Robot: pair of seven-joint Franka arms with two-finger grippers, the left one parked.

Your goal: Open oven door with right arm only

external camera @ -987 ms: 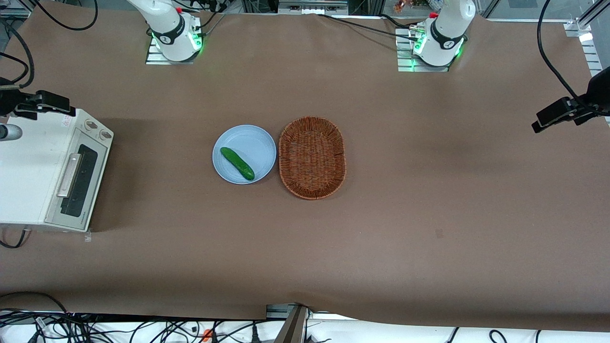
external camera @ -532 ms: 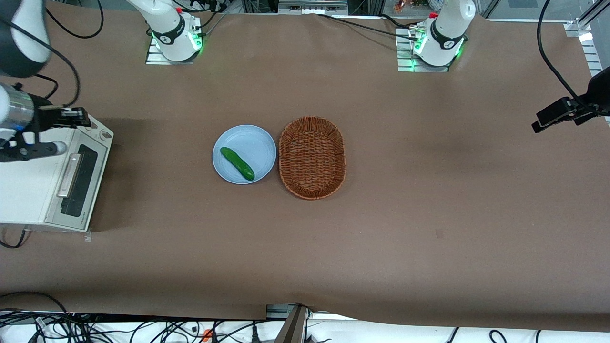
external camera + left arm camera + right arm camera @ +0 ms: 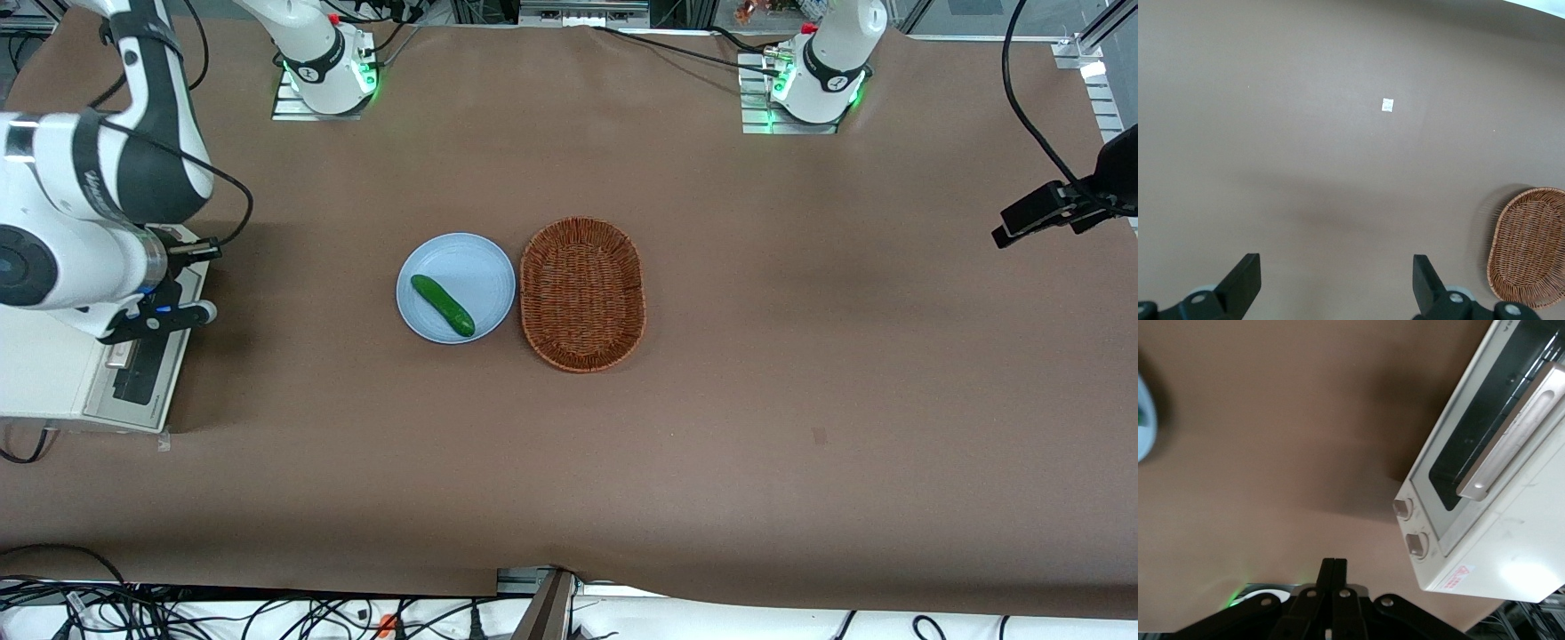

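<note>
The cream-white toaster oven (image 3: 44, 373) stands at the working arm's end of the table. Its oven door (image 3: 147, 378) is closed, with a dark glass window. The silver bar handle (image 3: 118, 356) is mostly hidden under my arm in the front view. The right wrist view shows part of the door (image 3: 1485, 433), the handle (image 3: 1511, 443) and the two knobs (image 3: 1410, 527). My right arm (image 3: 98, 169) reaches over the oven. Its black gripper (image 3: 173, 316) hangs above the door's upper part, near the handle. Its fingers (image 3: 1329, 573) are shut on nothing and do not touch the oven.
A light blue plate (image 3: 480, 258) with a green cucumber (image 3: 442, 305) lies mid-table. A brown wicker basket (image 3: 582, 293) lies beside it, toward the parked arm; it also shows in the left wrist view (image 3: 1531, 247). Brown table cover lies in front of the oven door.
My right arm has swung in from the table's edge over the oven. The gripper has moved from above the oven's top to above the door. The door stays closed.
</note>
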